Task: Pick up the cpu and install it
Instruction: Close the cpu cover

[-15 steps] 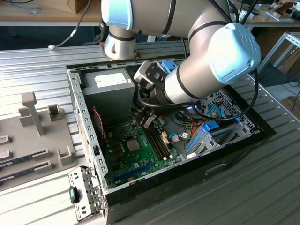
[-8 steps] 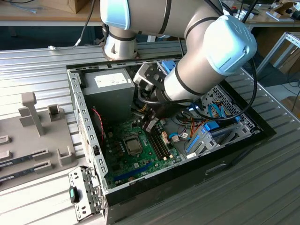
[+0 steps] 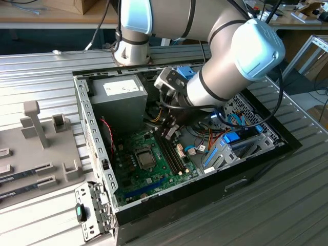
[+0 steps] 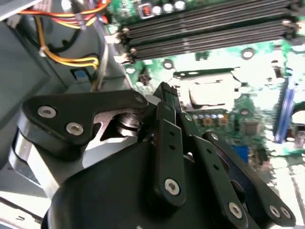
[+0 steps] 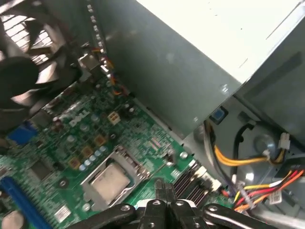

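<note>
Plainly, I had the arm reaching down into the open computer case (image 3: 97, 154), a box of thin perforated sheet metal lying on a ribbed metal table (image 3: 287, 205). My gripper (image 3: 170, 128) hung low over the green motherboard (image 3: 154, 169), right above the dark memory slots (image 3: 171, 154). In both wrist views its matte black linkage bars, studded with bright screw heads, met at a narrow tip; the fingers (image 5: 164, 193) looked pressed together with nothing between them, so I read it as clenched and empty.

The cpu (image 5: 110, 182) sat in the socket (image 3: 145, 159) on the board, just beyond the fingertips and a little below them, apart from the gripper. It was a flat square with a dull silvery lid, lying face up, framed by the socket's shiny metal bracket. Being square, it gave me no long axis to speak of; its edges ran parallel to the socket frame.

Beside the gripper stood the grey power supply box (image 3: 117, 100), smooth and painted, with a bundle of yellow, orange and red wires (image 5: 257, 183) trailing near the tip. A black fan (image 5: 28, 71) showed past the cpu, at the board's far edge.
</note>
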You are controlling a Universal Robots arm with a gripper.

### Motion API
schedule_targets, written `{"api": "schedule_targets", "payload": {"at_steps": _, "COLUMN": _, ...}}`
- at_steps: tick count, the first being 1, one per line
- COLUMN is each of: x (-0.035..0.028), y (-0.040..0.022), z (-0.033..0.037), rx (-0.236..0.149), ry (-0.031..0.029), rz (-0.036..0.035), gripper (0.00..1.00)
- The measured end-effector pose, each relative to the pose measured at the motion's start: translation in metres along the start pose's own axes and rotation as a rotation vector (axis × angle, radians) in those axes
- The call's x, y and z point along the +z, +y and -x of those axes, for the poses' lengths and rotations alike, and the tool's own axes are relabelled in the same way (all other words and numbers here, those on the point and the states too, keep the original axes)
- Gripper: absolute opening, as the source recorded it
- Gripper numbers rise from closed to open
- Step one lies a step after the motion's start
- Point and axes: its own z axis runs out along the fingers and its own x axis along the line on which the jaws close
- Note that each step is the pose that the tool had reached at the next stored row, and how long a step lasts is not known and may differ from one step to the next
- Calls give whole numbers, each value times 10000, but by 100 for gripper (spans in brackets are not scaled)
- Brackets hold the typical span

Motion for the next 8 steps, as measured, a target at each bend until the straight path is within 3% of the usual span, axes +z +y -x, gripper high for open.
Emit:
{"api": "schedule_targets", "payload": {"at_steps": 4, "x": 78, "y": 134, "z": 151, "rx": -2, "ry": -8, "rz": 9, "gripper": 11}}
{"api": "schedule_targets", "payload": {"at_steps": 8, "x": 132, "y": 211, "z": 235, "rx": -8, "ry": -15, "rz": 18, "gripper": 11}}
